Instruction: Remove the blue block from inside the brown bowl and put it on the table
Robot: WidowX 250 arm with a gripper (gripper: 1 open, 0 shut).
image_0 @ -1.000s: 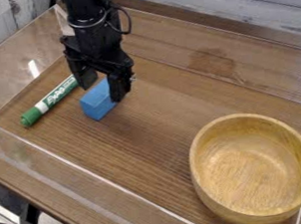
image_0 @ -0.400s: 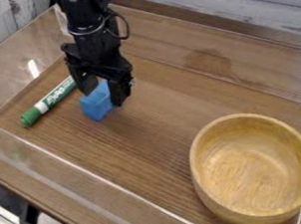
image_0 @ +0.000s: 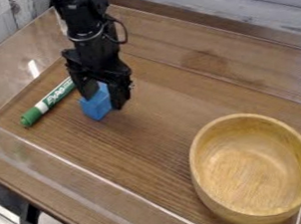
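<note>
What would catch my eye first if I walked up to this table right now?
Probably the black gripper at upper left, pointing straight down with its jaws open on either side of the bright blue block, which sits on the dark wooden table. Next, the big brown bowl at lower right, which is empty. A green-and-white marker lies just left of the block.

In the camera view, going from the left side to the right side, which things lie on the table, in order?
green-and-white marker pen → blue block, on the table between the open gripper's fingers → brown bowl, empty.
</note>
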